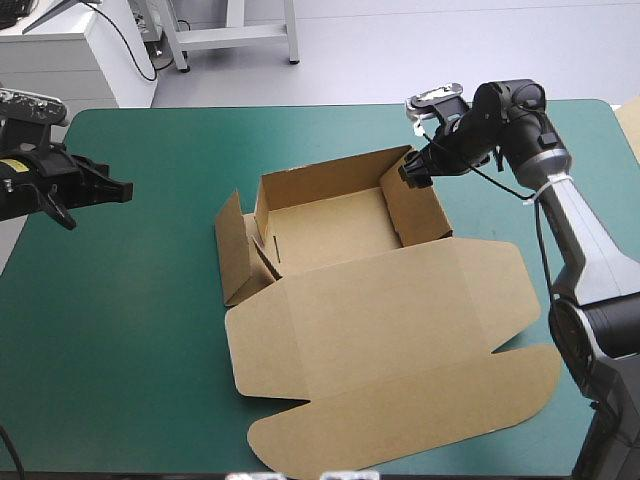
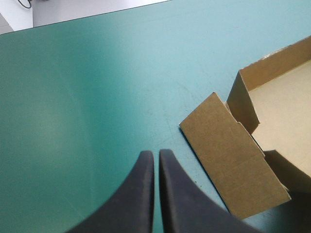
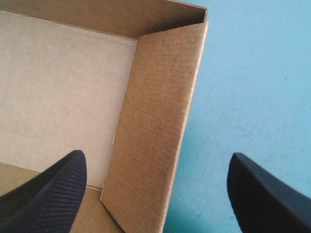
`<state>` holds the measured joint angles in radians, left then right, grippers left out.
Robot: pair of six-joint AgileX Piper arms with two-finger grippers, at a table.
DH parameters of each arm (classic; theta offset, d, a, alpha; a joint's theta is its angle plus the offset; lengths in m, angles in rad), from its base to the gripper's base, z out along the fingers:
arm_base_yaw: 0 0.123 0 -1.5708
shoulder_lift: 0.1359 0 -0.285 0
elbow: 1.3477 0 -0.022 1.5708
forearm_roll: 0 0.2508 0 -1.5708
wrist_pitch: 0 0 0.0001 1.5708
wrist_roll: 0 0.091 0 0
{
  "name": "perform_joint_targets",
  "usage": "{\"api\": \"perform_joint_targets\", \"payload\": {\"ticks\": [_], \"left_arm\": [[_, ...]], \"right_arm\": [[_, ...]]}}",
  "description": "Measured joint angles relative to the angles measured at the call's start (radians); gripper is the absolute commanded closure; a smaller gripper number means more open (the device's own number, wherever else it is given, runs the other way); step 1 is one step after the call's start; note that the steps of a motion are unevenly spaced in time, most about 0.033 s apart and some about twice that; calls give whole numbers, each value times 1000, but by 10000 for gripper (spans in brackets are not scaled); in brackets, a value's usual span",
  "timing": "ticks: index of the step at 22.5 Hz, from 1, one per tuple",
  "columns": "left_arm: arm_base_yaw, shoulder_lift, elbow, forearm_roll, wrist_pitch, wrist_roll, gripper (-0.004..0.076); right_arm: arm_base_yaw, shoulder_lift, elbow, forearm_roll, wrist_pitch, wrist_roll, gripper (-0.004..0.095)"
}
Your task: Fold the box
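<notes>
The right hand (image 1: 413, 170) is wide open and empty, its fingers on either side of the right wall (image 3: 155, 121) of the box (image 1: 330, 225). The left hand (image 2: 156, 154) is closed and empty over the teal-green worktop (image 1: 150, 330), near its left edge. The box stands mid-worktop, lid (image 1: 400, 330) flat.
</notes>
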<state>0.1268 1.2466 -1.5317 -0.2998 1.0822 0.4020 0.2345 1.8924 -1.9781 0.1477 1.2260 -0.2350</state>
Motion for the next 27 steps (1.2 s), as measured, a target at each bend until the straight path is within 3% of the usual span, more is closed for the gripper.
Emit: {"api": "perform_joint_targets", "payload": {"ticks": [7,17,27], "left_arm": [[0,0,0,0,0,2,716],[0,0,0,1,8,2,716],[0,0,0,3,11,2,716]], "right_arm": [[0,-1,-16,-6,19,0,168],[0,143,19,-7,17,11,177],[0,170,55,-22,11,3,723]]}}
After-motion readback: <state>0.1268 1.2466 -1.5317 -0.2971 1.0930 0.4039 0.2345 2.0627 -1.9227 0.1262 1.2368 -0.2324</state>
